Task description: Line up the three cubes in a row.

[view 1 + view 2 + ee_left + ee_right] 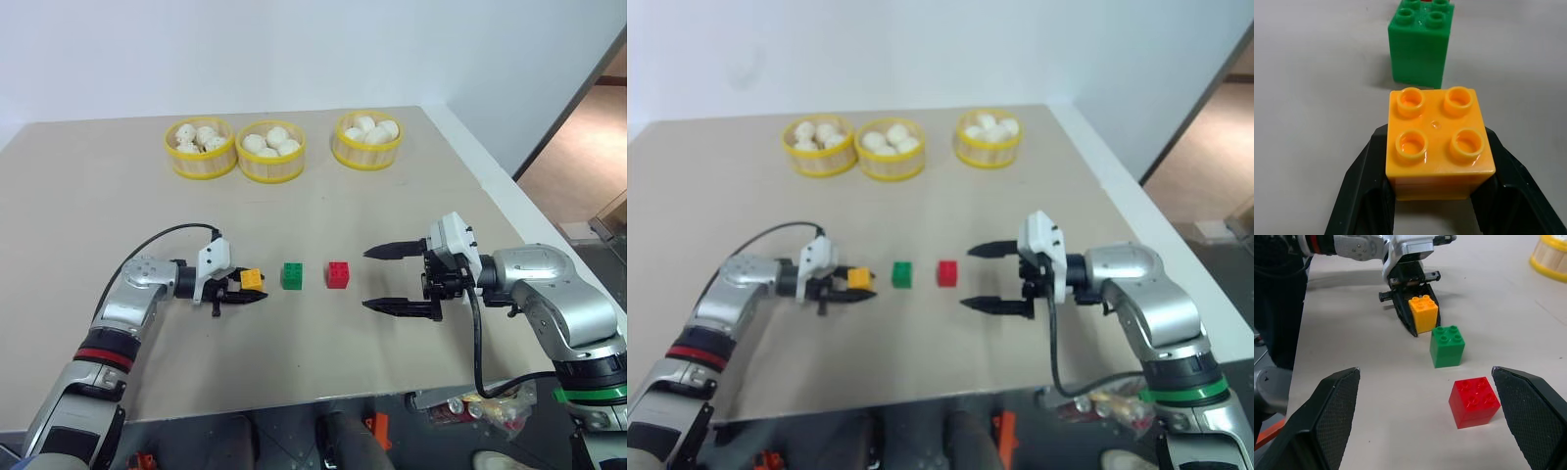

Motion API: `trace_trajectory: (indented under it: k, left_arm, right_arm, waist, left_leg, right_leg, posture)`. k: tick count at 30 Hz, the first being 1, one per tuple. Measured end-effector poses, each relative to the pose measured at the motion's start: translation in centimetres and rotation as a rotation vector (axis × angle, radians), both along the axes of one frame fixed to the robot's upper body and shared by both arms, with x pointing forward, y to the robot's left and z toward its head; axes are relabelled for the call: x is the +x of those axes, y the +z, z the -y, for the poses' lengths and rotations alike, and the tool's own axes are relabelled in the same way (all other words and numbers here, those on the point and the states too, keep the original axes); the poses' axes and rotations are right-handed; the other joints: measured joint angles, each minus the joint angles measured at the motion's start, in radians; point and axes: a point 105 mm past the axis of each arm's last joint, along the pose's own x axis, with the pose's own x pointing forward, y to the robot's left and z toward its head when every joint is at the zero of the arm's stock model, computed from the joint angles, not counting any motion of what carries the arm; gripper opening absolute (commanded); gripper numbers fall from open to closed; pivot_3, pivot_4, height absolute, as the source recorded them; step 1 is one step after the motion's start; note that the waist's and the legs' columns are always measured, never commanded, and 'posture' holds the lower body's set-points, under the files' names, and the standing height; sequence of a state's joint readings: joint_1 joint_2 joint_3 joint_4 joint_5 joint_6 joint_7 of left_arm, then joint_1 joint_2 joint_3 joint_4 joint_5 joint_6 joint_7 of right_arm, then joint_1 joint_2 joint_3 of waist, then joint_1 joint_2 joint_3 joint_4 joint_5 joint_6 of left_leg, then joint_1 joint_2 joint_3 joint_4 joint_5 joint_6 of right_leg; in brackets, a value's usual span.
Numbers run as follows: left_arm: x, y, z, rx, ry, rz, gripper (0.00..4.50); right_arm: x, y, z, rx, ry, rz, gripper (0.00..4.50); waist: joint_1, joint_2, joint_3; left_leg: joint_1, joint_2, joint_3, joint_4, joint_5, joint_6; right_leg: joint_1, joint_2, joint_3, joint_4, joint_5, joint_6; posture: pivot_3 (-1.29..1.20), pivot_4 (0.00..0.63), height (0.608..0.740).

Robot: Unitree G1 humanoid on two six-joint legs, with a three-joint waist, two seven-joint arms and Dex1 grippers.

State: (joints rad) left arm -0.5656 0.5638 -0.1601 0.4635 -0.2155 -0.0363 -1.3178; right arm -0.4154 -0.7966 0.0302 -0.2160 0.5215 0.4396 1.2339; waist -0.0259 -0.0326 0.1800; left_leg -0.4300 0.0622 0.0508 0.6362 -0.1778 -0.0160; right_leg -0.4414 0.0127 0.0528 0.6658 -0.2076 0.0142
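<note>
My left gripper (252, 290) is shut on the yellow-orange cube (252, 279), holding it by two sides just left of the green cube (292, 276). The red cube (338, 274) stands a short gap to the right of the green one, both studs up on the table. In the left wrist view the yellow-orange cube (1437, 142) sits between the black fingers (1359, 191) with the green cube (1420, 44) a little past it. My right gripper (395, 279) hangs open right of the red cube (1473, 401), pointing toward it with nothing between its fingers.
Three yellow bun baskets (201, 147), (270, 150), (366, 138) stand in a row at the back of the beige table (98, 206). The table's right edge (509, 196) drops to the floor. A black cable loops from my left wrist.
</note>
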Motion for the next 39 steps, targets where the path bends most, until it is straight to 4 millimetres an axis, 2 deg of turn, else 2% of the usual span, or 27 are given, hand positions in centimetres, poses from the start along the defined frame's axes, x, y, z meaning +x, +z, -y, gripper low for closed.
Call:
trace_trajectory:
  k: [3, 10, 14, 21, 31, 32, 34, 35, 39]
  left_arm:
    - [0.0, 0.0, -0.6, 0.011, 0.003, -0.003, 1.37]
    - [-0.2, 0.1, -2.5, 0.061, 0.012, 0.001, 1.37]
    - [0.0, 0.0, -2.2, 0.056, 0.005, 0.012, 1.37]
    - [0.0, -0.2, -0.1, 0.015, -0.038, 0.007, 1.37]
    - [0.2, -0.2, 0.4, 0.031, -0.061, 0.020, 1.37]
    - [0.2, -0.2, 0.4, 0.036, -0.065, 0.016, 2.17]
    - [0.4, -0.2, 0.1, 0.043, -0.058, 0.012, 2.57]
    - [0.6, -0.1, -0.1, 0.048, -0.050, 0.012, 3.07]
    - [1.0, 0.2, -1.0, 0.062, -0.023, 0.026, 4.39]
  right_arm:
    - [-0.3, -0.5, 0.1, -0.002, -0.004, -0.017, 4.50]
    - [-0.4, -0.2, 0.5, -0.005, -0.026, -0.007, 4.50]
    - [-0.4, -0.2, 0.4, -0.005, -0.028, -0.009, 4.50]
    - [-0.3, 0.0, 0.4, -0.007, -0.030, -0.014, 4.50]
    - [-0.2, 0.0, 0.3, -0.009, -0.033, -0.017, 4.50]
    - [-0.2, 0.0, 0.3, -0.009, -0.033, -0.017, 4.50]
    - [-0.2, 0.0, 0.3, -0.010, -0.033, -0.017, 4.50]
    - [-0.2, 0.0, 0.3, -0.011, -0.033, -0.017, 4.50]
    - [-0.2, 0.0, 0.3, -0.010, -0.033, -0.016, 4.50]
  waist:
    - [0.000, 0.000, 0.000]
    - [0.001, 0.000, 0.000]
    - [0.002, 0.000, 0.000]
    - [0.005, 0.000, 0.000]
    - [0.004, 0.000, 0.000]
    - [0.004, 0.000, 0.000]
    - [0.004, 0.000, 0.000]
    - [0.001, 0.000, 0.000]
    - [-0.013, 0.000, 0.000]
  left_leg:
    - [0.000, 0.000, 0.001, 0.001, 0.000, 0.000]
    - [0.000, 0.000, 0.001, 0.001, 0.000, 0.000]
    - [0.000, 0.000, 0.001, 0.001, 0.000, 0.000]
    - [0.000, -0.002, 0.001, 0.003, 0.000, 0.000]
    - [0.000, -0.002, 0.001, 0.003, 0.000, 0.000]
    - [0.000, -0.002, 0.001, 0.003, 0.000, 0.000]
    - [0.001, -0.002, 0.000, 0.003, 0.000, 0.000]
    - [0.001, -0.002, 0.000, 0.003, 0.000, 0.000]
    - [0.001, -0.001, 0.000, 0.002, 0.000, 0.000]
  right_leg:
    - [0.000, 0.000, 0.001, 0.000, -0.001, -0.002]
    - [0.000, 0.000, 0.001, 0.000, -0.001, -0.003]
    - [0.001, -0.001, 0.001, 0.000, -0.001, -0.003]
    - [0.001, -0.001, 0.002, 0.000, -0.001, -0.002]
    - [0.001, -0.001, 0.002, 0.000, -0.001, -0.002]
    - [0.001, -0.001, 0.003, 0.000, 0.000, -0.002]
    - [0.001, -0.001, 0.002, 0.000, 0.000, -0.002]
    - [0.001, 0.000, 0.003, 0.000, 0.000, -0.002]
    - [0.001, 0.000, 0.003, 0.000, 0.000, -0.002]
  posture:
    - [0.00, 0.150, 0.740]
    - [0.00, 0.150, 0.740]
    - [0.00, 0.150, 0.740]
    - [0.00, 0.150, 0.740]
    - [0.00, 0.150, 0.740]
    - [0.00, 0.150, 0.740]
    - [0.00, 0.150, 0.740]
    - [0.00, 0.150, 0.740]
    - [0.00, 0.150, 0.740]
